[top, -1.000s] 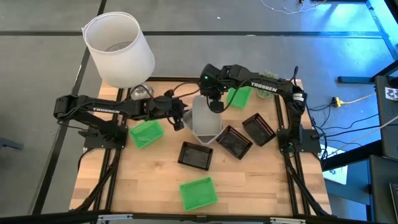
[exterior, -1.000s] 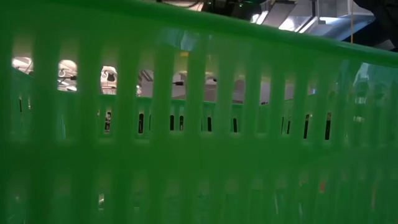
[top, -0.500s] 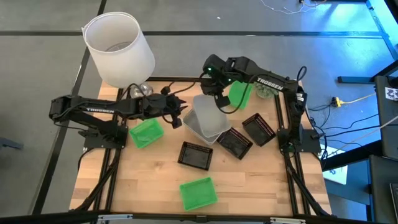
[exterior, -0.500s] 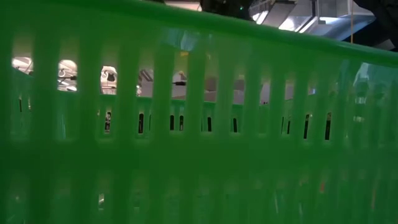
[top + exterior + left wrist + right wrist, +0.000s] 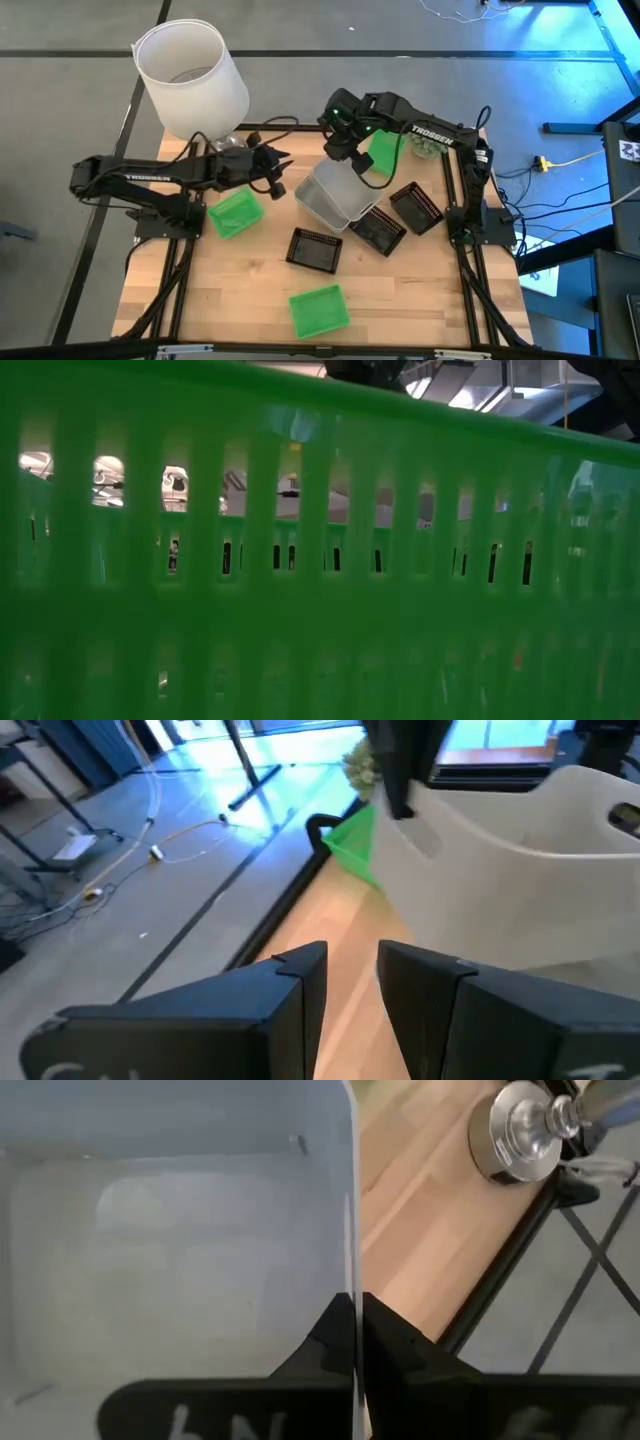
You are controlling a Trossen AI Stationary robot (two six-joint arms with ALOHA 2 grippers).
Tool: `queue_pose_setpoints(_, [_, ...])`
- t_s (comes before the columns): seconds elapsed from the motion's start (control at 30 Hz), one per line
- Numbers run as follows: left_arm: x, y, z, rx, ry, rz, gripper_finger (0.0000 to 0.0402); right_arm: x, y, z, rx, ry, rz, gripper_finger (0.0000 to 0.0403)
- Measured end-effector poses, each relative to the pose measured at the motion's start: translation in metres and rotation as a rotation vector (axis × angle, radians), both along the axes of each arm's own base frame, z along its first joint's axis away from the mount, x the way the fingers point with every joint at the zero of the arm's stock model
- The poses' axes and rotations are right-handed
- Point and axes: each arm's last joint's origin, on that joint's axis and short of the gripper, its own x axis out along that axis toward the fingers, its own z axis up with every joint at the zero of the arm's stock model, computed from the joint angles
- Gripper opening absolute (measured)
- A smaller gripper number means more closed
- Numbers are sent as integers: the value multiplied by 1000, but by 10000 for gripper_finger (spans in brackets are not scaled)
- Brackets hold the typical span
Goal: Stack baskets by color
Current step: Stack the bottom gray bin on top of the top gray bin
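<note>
Translucent grey-white rectangular plastic basket [image 5: 330, 195], tilted, table centre, rim pinched by right gripper [image 5: 340, 152]
Green basket [image 5: 383, 150] at 1 o'clock, black baskets [image 5: 378, 227] at 4; left gripper [image 5: 281, 172] at 9, parted, empty

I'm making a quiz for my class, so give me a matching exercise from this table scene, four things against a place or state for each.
Things:
1. grey-white basket
2. right pincer
3. left pincer
4. lampshade

Places or states:
A. open, holding nothing
B. at the table's far left corner
C. tilted, one edge pinched
D. shut on a basket's wall

Pairs: 1-C, 2-D, 3-A, 4-B
</note>
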Motion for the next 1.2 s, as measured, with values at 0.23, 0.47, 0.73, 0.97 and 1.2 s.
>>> queue_pose_setpoints(0.23, [-9, 0, 9, 17, -38, 40, 85, 8, 0, -10, 76, -4, 43, 0])
queue_pose_setpoints(0.47, [-16, -1, 13, 24, -40, 45, 85, 21, -6, -34, 30, 57, 58, 0])
queue_pose_setpoints(0.73, [-16, -1, 14, 27, -45, 48, 85, 27, -7, -30, -4, 10, 61, 0])
queue_pose_setpoints(0.97, [-16, -1, 13, 27, -41, 47, 85, 27, -7, -27, -8, 4, 61, 0])
queue_pose_setpoints(1.2, [-16, -1, 13, 27, -40, 47, 85, 25, -6, -14, -16, -17, 61, 0])
